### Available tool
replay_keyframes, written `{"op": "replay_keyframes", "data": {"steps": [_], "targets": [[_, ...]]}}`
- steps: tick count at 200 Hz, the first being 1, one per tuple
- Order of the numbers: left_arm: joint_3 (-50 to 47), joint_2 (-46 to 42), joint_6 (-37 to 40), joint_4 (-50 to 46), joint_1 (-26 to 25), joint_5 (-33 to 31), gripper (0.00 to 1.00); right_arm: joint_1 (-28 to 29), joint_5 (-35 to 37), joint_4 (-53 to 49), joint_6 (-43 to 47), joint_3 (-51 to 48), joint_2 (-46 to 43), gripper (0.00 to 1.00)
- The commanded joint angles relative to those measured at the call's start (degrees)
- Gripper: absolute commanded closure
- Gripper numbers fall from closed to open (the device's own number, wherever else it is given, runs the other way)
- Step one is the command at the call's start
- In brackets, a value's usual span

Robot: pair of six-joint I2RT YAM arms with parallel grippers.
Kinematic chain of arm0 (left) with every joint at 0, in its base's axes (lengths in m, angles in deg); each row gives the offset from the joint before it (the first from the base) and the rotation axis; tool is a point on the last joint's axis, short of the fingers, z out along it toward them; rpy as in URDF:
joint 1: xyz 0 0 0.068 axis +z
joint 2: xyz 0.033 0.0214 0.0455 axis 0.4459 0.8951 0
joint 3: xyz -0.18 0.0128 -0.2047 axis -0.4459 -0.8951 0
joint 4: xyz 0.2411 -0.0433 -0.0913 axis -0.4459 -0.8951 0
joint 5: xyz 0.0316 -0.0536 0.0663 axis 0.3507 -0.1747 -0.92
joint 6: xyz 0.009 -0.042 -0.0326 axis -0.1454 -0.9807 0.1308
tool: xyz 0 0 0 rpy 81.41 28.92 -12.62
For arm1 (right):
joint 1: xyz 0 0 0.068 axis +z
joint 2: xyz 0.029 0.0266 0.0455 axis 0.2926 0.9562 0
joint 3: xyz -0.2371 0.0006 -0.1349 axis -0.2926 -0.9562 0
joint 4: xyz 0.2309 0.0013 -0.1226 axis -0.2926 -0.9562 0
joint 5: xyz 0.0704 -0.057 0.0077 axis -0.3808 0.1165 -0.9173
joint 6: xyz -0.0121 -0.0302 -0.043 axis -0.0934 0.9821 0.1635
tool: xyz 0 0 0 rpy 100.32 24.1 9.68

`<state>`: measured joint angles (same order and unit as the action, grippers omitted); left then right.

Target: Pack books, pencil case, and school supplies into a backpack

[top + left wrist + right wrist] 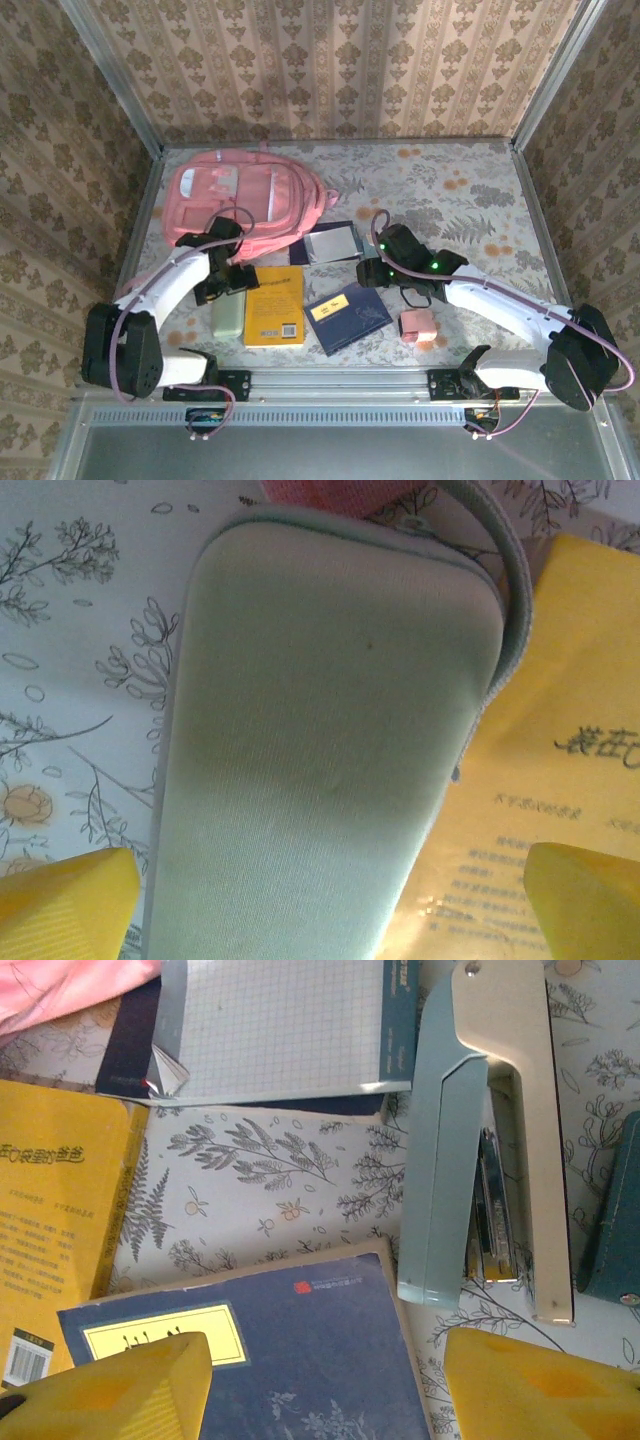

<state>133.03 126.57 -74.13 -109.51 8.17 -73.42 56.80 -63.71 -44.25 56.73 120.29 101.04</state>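
The pink backpack (240,200) lies flat at the back left. In front of it the mint pencil case (320,750) lies beside the yellow book (275,305). My left gripper (325,910) hovers open over the case, one yellow finger (60,905) on each side of it. The navy book (290,1350) with its yellow label lies under my open right gripper (325,1390). A slim grey-teal bar (480,1140), like a stapler, lies right of that book, with a teal square (615,1215) beyond it. The silvery pad (280,1025) sits near the backpack. A pink block (417,323) rests at the front right.
The table (470,190) has a floral cloth and is walled by patterned panels on three sides. Its back right part is bare. A grey loop strap (505,600) curves from the pencil case's far end over the yellow book's edge.
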Motion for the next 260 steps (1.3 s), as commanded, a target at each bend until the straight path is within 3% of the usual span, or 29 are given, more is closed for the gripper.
{"op": "replay_keyframes", "data": {"steps": [1,69,103,145,206,231,260], "targets": [[0.1,2.9,-0.9,2.2,0.6,-2.1,0.00,0.4,-1.2,1.9,-1.0,-1.4,-1.6,0.35],[0.3,9.1,-1.3,5.6,3.4,-0.6,0.07,0.4,-2.5,5.7,-0.8,-2.9,-1.7,0.35],[1.1,10.6,-1.3,5.2,3.9,-0.1,0.18,0.4,-2.2,5.9,-0.2,-3.0,-2.8,0.35],[1.1,6.6,-1.2,3.5,4.1,-0.3,0.31,0.4,-1.7,6.3,-0.2,-3.8,-4.1,0.36],[3.6,-1.6,0.4,-3.1,5.2,-2.8,0.38,0.4,-4.0,6.9,-2.0,-2.8,-4.3,0.36],[6.6,-7.0,-0.5,-6.1,5.2,-3.0,0.38,0.4,-8.8,9.0,-2.4,-2.3,-3.9,0.35],[10.2,-13.2,-4.0,-3.8,3.1,1.9,0.38,0.7,-17.2,15.0,-4.5,-1.7,-2.4,0.32]]}}
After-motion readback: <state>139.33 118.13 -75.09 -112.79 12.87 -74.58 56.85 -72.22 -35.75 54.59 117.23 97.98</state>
